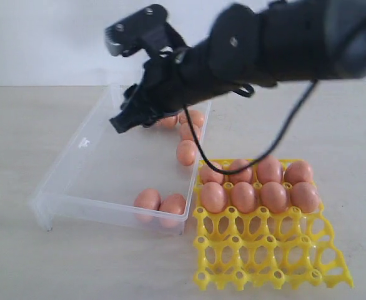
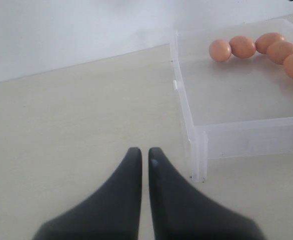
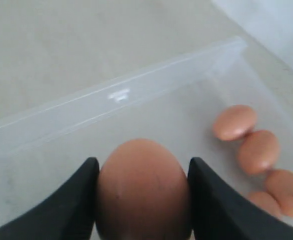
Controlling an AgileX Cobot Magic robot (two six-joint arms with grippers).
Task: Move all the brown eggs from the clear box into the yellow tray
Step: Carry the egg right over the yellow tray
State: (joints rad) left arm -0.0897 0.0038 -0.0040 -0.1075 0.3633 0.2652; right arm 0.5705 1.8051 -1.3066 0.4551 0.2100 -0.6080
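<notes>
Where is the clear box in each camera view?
Exterior: clear box left of centre, beside the yellow tray.
Left wrist: clear box in picture's upper right.
Right wrist: clear box spans the picture behind the gripped egg.
Shared landmark: curved row of brown eggs inside it.

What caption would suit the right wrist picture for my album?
Black right gripper clasps a smooth orange-brown egg over the shallow clear plastic box, other brown eggs lying nearby.
</notes>
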